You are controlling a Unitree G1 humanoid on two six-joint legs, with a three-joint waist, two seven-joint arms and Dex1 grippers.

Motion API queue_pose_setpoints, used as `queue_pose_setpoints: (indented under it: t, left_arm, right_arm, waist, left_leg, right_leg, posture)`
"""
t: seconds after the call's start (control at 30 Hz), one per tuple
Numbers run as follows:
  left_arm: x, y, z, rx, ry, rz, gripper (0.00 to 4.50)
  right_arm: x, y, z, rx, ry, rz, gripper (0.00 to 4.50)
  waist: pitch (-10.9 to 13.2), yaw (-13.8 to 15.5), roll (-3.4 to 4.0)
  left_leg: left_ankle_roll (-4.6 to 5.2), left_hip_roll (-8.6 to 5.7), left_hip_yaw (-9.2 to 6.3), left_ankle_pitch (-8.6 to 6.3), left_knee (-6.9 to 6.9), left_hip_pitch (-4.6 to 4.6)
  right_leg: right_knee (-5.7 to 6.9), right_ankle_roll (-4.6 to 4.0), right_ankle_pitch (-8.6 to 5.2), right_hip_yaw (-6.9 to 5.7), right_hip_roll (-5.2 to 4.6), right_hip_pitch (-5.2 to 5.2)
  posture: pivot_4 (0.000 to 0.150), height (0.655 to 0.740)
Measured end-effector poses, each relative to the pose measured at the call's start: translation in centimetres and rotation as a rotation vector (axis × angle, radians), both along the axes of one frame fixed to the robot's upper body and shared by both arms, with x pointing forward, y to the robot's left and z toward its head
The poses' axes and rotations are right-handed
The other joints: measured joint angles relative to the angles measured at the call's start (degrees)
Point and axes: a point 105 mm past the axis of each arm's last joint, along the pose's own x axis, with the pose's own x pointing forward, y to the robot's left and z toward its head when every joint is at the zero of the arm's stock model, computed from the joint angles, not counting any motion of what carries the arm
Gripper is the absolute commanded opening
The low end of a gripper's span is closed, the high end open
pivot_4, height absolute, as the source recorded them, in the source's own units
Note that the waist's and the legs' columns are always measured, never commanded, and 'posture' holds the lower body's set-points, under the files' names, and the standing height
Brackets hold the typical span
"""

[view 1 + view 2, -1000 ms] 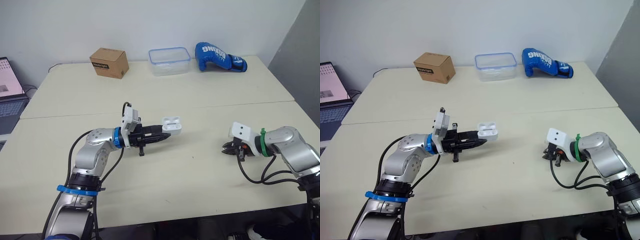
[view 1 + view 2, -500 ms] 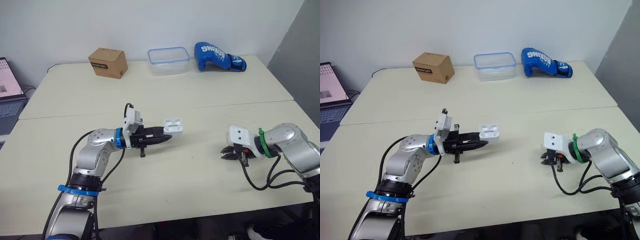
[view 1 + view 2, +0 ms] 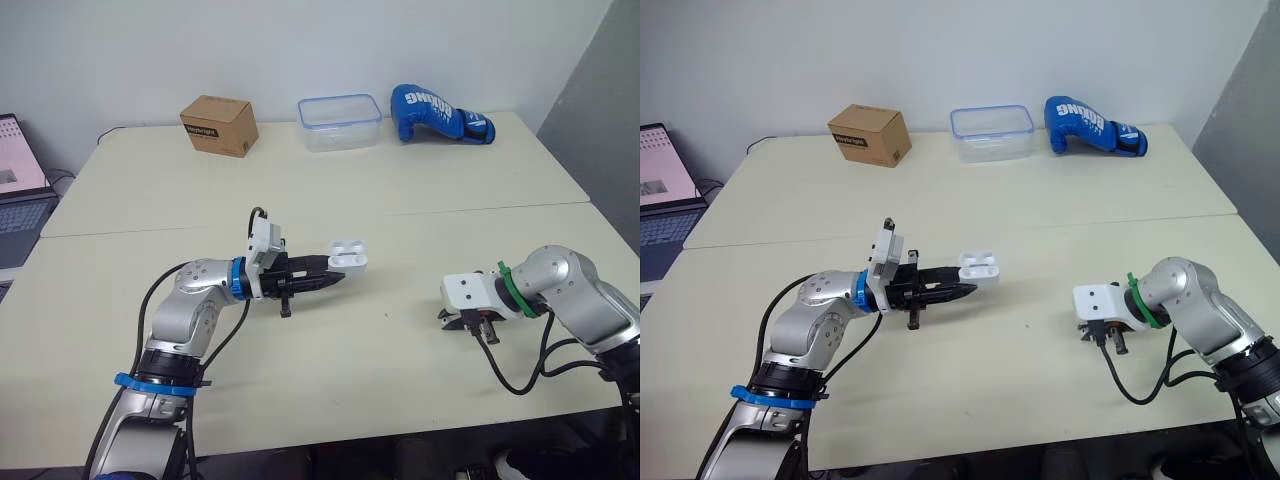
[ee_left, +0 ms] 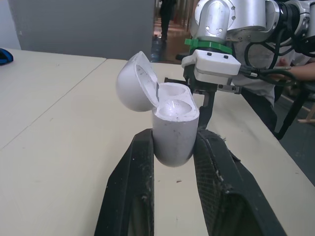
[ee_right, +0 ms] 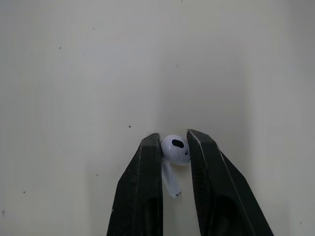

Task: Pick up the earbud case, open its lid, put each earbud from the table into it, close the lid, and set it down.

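The left gripper (image 3: 326, 273) clamps the earbud case (image 3: 348, 258) above the table (image 3: 400, 200), its lid flipped open. The right gripper (image 5: 173, 140), pointing downward, pinches a white earbud (image 5: 175, 150), possibly just off the tabletop.

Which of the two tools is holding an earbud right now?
The right tool: it pinches a white earbud by its head. The left tool instead grips the earbud case, whose lid stands open.

White earbud case (image 4: 173, 125), lid open, in left hand (image 4: 175, 140), earbud (image 5: 175, 149) pinched in right hand (image 5: 173, 138)
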Motion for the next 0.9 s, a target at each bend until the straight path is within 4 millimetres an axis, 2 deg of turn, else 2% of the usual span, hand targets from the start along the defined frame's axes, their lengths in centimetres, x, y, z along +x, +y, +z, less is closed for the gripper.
queue_pose_setpoints:
  t: [0.27, 0.5, 0.73, 0.9]
  left_arm:
    - [0.0, 0.0, 0.0, 0.000, 0.000, 0.000, 0.80]
    - [0.0, 0.0, 0.0, 0.000, 0.000, 0.000, 0.80]
    - [0.0, 0.0, 0.0, 0.000, -0.001, 0.000, 0.80]
    - [0.0, -0.1, 0.1, -0.002, -0.005, -0.001, 0.80]
  right_arm:
    - [0.3, -0.4, 0.0, -0.008, -0.007, 0.010, 0.40]
    - [0.4, -0.8, 0.2, -0.023, -0.008, -0.009, 2.69]
    - [-0.5, -0.6, 0.3, -0.107, 0.032, -0.006, 2.69]
    - [-0.4, -0.2, 0.8, -0.211, 0.004, -0.003, 2.69]
  waist:
    - [0.00, 0.03, 0.00]
    - [0.00, 0.10, 0.00]
    - [0.00, 0.06, 0.00]
    - [0.00, 0.05, 0.00]
  left_leg:
    - [0.00, 0.00, -0.01, 0.00, 0.01, 0.02]
    - [0.00, 0.00, -0.04, 0.00, 0.00, 0.02]
    - [0.00, 0.00, -0.03, 0.00, 0.00, 0.01]
    - [0.00, 0.00, -0.03, 0.00, 0.00, 0.00]
  right_leg:
    - [0.00, 0.00, 0.00, -0.01, 0.00, 0.04]
    - [-0.03, 0.00, 0.00, -0.04, 0.00, 0.05]
    - [-0.01, 0.00, 0.00, -0.03, 0.00, 0.02]
    - [-0.01, 0.00, 0.00, -0.03, 0.00, 0.00]
  posture:
    - [0.150, 0.7307]
    - [0.150, 0.7307]
    - [0.150, 0.7307]
    - [0.150, 0.7307]
